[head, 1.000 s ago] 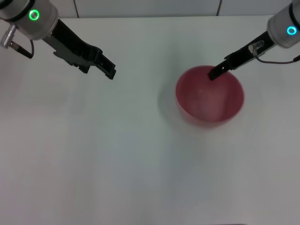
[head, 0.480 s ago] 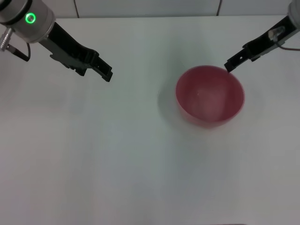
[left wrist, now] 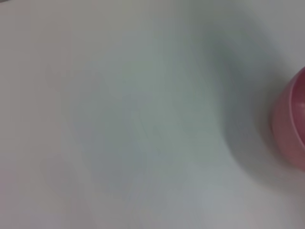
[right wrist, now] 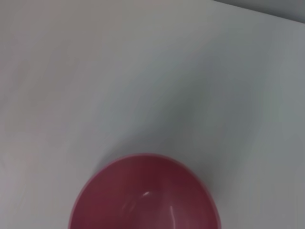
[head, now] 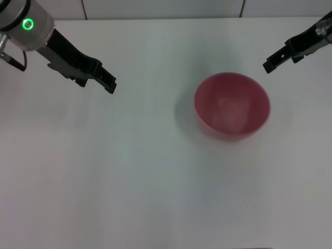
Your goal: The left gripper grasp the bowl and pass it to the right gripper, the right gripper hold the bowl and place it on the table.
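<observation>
The pink-red bowl (head: 232, 106) stands upright on the white table (head: 155, 187), right of centre, with nothing touching it. My right gripper (head: 268, 66) hangs above the table at the upper right, beyond the bowl's far right rim and apart from it. My left gripper (head: 109, 85) is at the upper left, well away from the bowl and holding nothing. The right wrist view looks down into the bowl (right wrist: 143, 195). The left wrist view shows only the edge of the bowl (left wrist: 290, 129) at the side of the picture.
The table's far edge (head: 166, 18) runs along the top of the head view, with a tiled wall behind it. The edge of something else, reddish, shows at the bottom edge of the head view.
The right gripper has come off the bowl's rim and pulled back up and to the right. The left gripper has drawn back to the left. The bowl has stayed in place.
</observation>
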Tool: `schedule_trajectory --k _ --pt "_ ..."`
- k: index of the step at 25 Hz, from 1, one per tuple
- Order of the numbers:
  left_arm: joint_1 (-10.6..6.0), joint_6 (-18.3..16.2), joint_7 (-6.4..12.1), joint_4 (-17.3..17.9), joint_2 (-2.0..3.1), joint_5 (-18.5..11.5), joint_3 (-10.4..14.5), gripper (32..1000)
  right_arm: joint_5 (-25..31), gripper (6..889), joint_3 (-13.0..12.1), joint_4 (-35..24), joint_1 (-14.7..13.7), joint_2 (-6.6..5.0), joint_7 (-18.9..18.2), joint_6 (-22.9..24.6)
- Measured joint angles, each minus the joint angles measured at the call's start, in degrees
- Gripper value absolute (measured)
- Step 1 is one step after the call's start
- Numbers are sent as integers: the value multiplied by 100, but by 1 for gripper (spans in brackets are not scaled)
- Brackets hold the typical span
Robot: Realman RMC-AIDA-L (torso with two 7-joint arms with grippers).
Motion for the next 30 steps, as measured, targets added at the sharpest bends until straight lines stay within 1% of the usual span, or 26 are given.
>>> schedule_trajectory --k 6,9,12,16,30 --pt "7 0 7 0 -20 11 1 789 13 881 2 -56 20 -13 165 -68" --pt "2 0 6 0 -28 11 0 789 16 881 2 -63 98 -15 255 -196" --pt "-22 0 3 0 -42 11 0 789 -6 881 -13 -67 210 20 307 -295" --pt "-46 1 2 0 -64 11 0 789 -9 881 -56 -70 265 28 346 -328" --pt "-64 -2 -5 0 -69 10 0 789 16 881 -17 -70 273 28 315 -334"
